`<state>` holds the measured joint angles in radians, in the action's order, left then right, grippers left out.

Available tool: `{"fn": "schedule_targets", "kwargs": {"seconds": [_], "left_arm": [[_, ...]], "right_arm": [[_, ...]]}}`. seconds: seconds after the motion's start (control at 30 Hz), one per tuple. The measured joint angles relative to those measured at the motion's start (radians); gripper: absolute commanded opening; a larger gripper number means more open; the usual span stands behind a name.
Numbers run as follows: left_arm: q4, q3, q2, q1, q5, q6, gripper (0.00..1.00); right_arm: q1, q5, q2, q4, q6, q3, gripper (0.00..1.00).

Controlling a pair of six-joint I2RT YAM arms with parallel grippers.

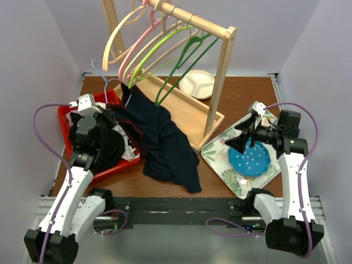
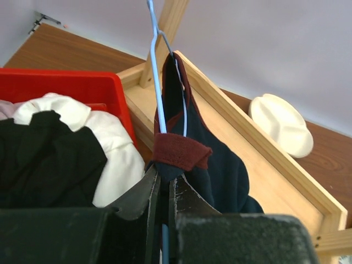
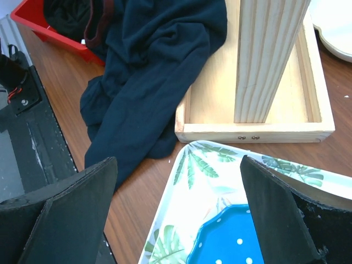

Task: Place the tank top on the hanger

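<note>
The dark navy tank top (image 1: 165,143) trails from the rack's base down across the table, its dark red trim (image 2: 181,151) bunched near the top. The thin light-blue hanger (image 2: 157,93) rises through the garment's strap, and its hook (image 1: 97,65) stands behind the red bin. My left gripper (image 2: 165,179) is shut on the hanger's wire, with navy fabric pinched at its tips just below the red trim. It sits at the bin's right edge (image 1: 116,111). My right gripper (image 3: 179,209) hangs wide open and holds nothing, above the leaf-print tray (image 1: 239,144).
A red bin (image 1: 63,124) holds a black clothing heap (image 2: 44,159) and white cloth (image 2: 118,148). A wooden rack (image 1: 220,82) carries pink, cream and green hangers over its tray base (image 3: 258,132). A white dish (image 1: 198,83) lies behind. A blue dotted plate (image 1: 250,159) sits on the leaf-print tray (image 1: 220,165).
</note>
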<state>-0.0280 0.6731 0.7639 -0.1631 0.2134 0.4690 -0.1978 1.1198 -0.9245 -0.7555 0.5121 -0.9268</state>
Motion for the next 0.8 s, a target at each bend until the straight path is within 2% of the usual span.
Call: {"fn": "schedule_targets", "kwargs": {"seconds": [0.3,0.47,0.8], "left_arm": [[0.076,0.053,0.073,0.052,-0.074,-0.183,0.0],[0.1,0.136,0.155,0.086,-0.129,-0.278,0.0],[0.209,0.226,0.292,0.243,-0.352,-0.299,0.0]], "right_arm": [[-0.004,0.013,-0.005,-0.007,0.02,0.0,0.99],[-0.005,0.027,-0.015,-0.016,0.032,0.0,0.99],[-0.007,0.031,-0.027,-0.052,0.059,0.0,0.99]]}}
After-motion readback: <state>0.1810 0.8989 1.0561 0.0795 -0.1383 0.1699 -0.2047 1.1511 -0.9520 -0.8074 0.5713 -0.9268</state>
